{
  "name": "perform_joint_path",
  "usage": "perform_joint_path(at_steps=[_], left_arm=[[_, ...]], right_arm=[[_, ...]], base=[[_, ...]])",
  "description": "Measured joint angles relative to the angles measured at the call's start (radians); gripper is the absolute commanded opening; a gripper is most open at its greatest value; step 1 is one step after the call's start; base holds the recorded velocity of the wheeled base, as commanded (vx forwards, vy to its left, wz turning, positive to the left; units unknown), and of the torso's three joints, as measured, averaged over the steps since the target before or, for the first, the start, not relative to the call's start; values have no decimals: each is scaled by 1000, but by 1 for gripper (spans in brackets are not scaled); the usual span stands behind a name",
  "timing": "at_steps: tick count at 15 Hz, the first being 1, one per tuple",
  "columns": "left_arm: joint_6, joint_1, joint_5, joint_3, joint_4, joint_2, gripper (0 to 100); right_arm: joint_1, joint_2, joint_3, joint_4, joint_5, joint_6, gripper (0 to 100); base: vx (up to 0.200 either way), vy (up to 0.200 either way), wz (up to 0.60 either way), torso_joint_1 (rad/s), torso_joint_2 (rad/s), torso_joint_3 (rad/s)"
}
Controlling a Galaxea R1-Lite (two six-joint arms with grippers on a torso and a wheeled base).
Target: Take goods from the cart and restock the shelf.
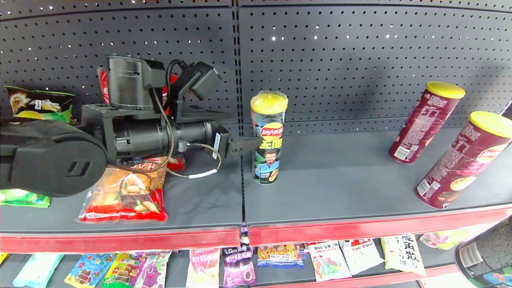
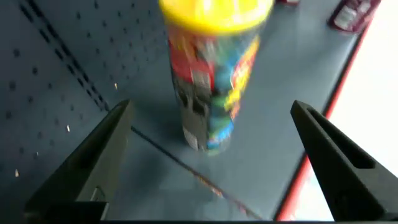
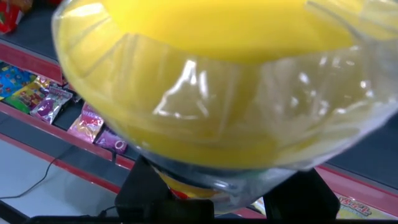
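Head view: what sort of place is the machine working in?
Most likely a small shop, or a mock-up of one: a dark pegboard shelf with a red front strip, chip cans standing on it, and packets of snacks on the shelf below.

Two maroon cans with yellow lids stand at the right end of the shelf (image 1: pixel 320 188), lids up. One can (image 1: pixel 426 122) is farther back and the other (image 1: pixel 464 160) is near the front edge, with a gap between them. Near the front left lies a flat red and orange snack bag (image 1: pixel 128 200). A green packet (image 1: pixel 24 199) lies at the left edge, and a dark and green chip bag (image 1: pixel 40 104) stands at the back left against the grey pegboard panel (image 1: pixel 360 60). On the lower shelf (image 1: pixel 280 276), packets lie in a row, among them a purple packet (image 1: pixel 239 266), a white packet (image 1: pixel 344 258) and a pale blue packet (image 1: pixel 36 268).
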Motion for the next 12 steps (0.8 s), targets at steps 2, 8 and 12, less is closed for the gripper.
perform_joint_path(at_steps=[2,8,12], left_arm=[[0,0,-1,-9,-18,27,100],[-1,-1,-3,-59,-33,88,100],[-2,-24,-2,-93,-32,124,100]], right_arm=[[0,1,0,0,0,0,0],[-1,1,12,0,0,0,0],[-6,1,14,0,-4,0,0]], base=[[0,0,0,0,0,0],[0,0,0,0,0,0],[0,0,0,0,0,0]])
